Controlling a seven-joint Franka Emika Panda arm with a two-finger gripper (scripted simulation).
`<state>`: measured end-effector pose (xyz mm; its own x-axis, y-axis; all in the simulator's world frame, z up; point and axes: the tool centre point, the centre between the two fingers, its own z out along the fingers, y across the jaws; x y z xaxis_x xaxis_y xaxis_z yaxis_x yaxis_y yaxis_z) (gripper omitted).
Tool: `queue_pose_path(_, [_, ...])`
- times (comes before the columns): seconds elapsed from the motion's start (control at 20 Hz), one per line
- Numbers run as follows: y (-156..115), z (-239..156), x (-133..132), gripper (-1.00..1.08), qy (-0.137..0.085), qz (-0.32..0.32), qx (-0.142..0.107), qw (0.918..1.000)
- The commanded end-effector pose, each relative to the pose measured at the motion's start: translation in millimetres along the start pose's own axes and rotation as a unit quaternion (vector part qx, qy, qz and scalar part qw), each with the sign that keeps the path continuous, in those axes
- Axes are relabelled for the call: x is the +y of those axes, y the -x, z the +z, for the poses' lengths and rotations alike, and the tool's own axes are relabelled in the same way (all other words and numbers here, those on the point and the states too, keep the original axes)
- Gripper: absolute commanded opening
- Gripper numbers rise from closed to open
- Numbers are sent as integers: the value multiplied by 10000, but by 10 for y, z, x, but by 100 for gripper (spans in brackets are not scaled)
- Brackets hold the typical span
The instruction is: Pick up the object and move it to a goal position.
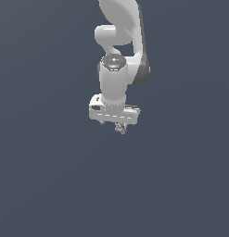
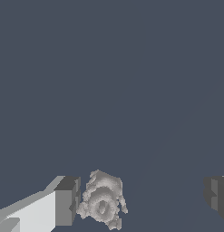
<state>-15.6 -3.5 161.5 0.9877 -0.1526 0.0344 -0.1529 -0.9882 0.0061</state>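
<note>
The object [image 2: 102, 202] is a small lumpy grey-beige clump. In the wrist view it sits between my gripper's [image 2: 140, 200] two fingers, right against one dark finger pad [image 2: 68, 201] and far from the other pad [image 2: 216, 197]. The jaws stand wide apart, so the gripper is open and not clamped on the object. In the exterior view the white gripper [image 1: 112, 123] hangs straight down from the arm, and the object [image 1: 120, 129] peeks out just below the hand, towards the exterior view's right. Whether the object rests on the ground I cannot tell.
A plain dark grey-blue surface [image 1: 46, 185] fills both views. No other objects, containers or edges show. The arm's white links [image 1: 119, 28] rise above the gripper.
</note>
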Motion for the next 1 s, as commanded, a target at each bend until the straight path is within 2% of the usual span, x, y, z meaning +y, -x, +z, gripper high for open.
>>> queue_pose_path(0.0, [104,94,-59,100,-9,258,-26,9997])
queue_pose_path(0.5, [548,438,-249,100,-15,1300,-125,9914])
queue_pose_path(0.95, [774,587,-317,100,-1,1797,-169,9836])
